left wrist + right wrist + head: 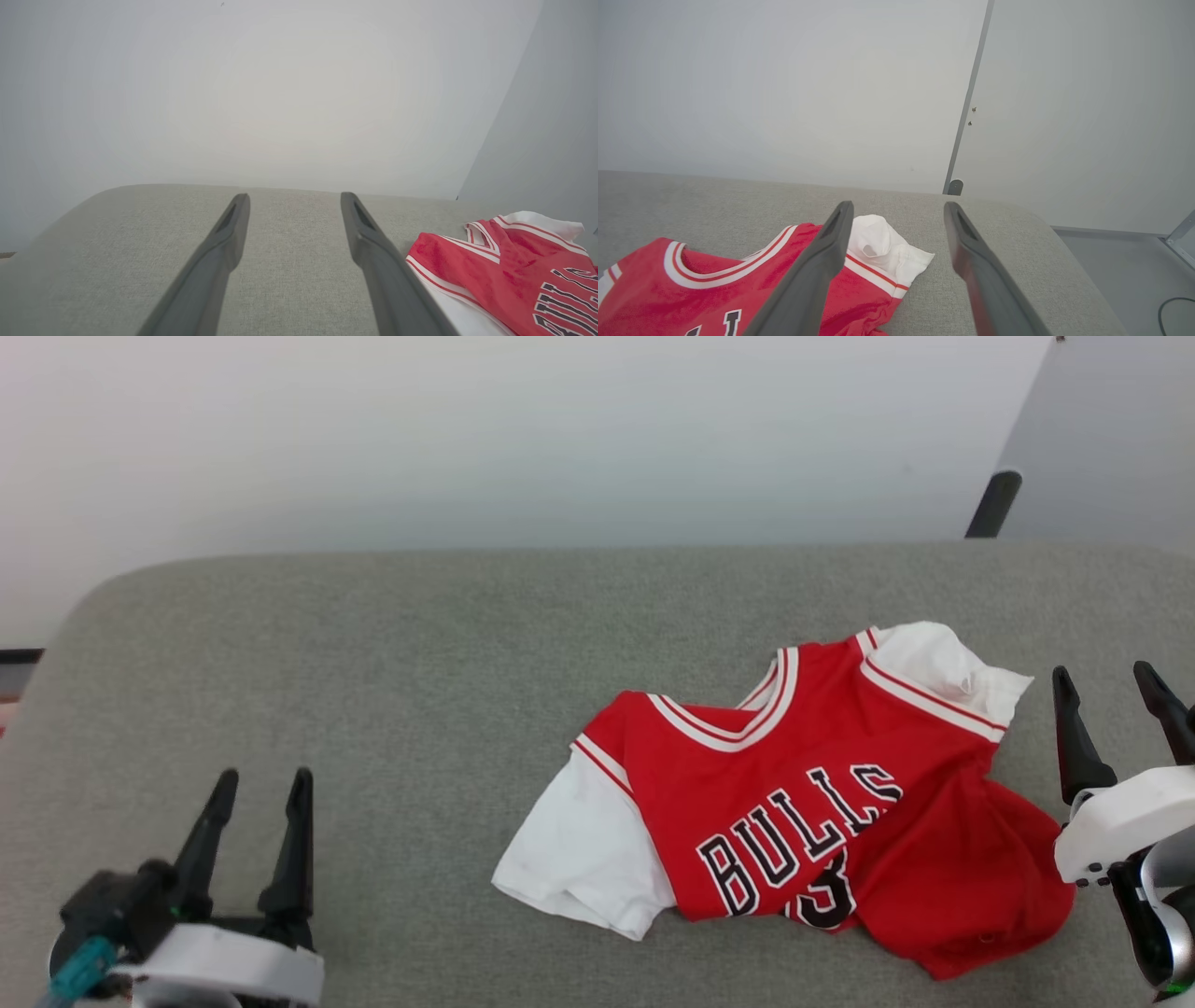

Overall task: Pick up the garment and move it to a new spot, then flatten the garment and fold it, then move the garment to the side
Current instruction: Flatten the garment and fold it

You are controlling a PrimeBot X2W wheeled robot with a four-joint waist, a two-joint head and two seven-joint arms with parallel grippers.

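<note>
The garment point(794, 803) is a red jersey with white sleeves, striped trim and black-and-white "BULLS" lettering. It lies crumpled on the grey cushioned surface point(373, 653), right of centre, its lower hem bunched up. My left gripper point(261, 784) stands open at the lower left, well clear of the garment, nothing between its fingers. My right gripper point(1109, 677) is open at the right edge, just beside the garment's right sleeve. In the left wrist view the garment point(509, 261) lies to the right of the fingers. In the right wrist view the garment point(714, 289) lies under and left of the left finger.
A pale wall point(467, 439) rises behind the cushioned surface. A dark post point(991, 504) stands at the far right beside a grey panel. Bare grey cushion stretches to the left of the garment. Floor and a cable point(1174, 308) show past the surface's right edge.
</note>
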